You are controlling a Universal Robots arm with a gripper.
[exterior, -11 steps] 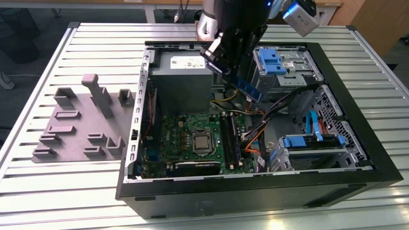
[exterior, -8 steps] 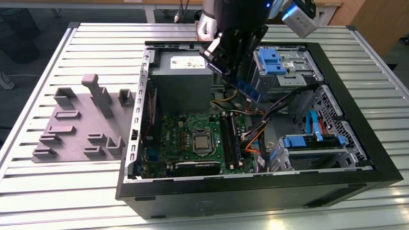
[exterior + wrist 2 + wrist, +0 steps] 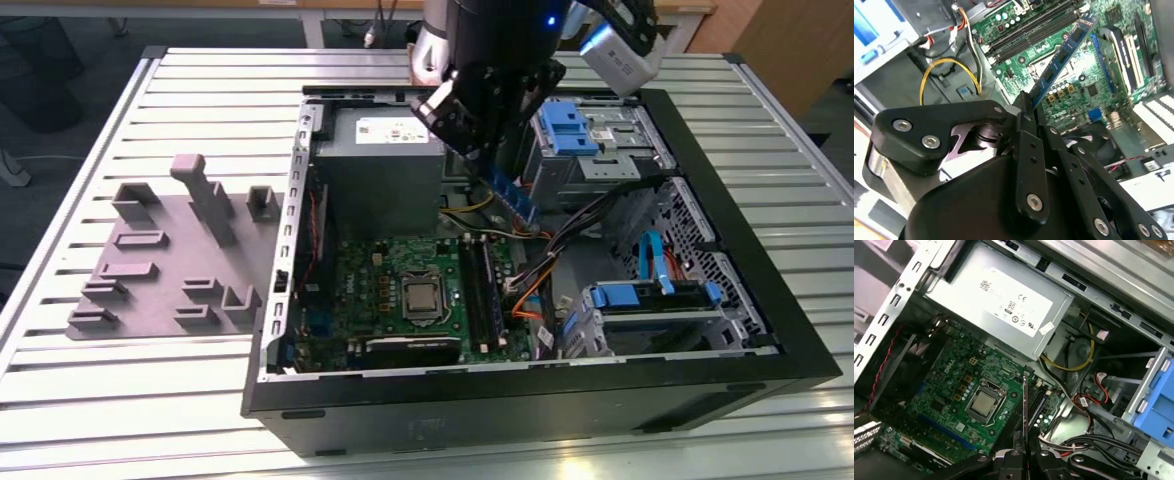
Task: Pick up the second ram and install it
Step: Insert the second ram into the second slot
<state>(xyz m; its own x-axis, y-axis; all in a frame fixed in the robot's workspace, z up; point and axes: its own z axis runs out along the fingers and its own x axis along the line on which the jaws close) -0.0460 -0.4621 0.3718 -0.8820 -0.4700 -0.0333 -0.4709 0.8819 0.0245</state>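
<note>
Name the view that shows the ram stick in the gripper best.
The second wrist view: the second ram shows its broad face and chips, clamped in the gripper. The first wrist view catches the ram edge-on, as a thin line. The exterior view shows it as a short bluish strip.

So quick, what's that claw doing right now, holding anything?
Gripper: shut on the second ram, over the motherboard.

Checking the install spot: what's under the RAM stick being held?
Under the slim blue memory stick, clamped in the black hand, lie the green motherboard and its long black slot rails. The hand covers the stick's gripped end.
</note>
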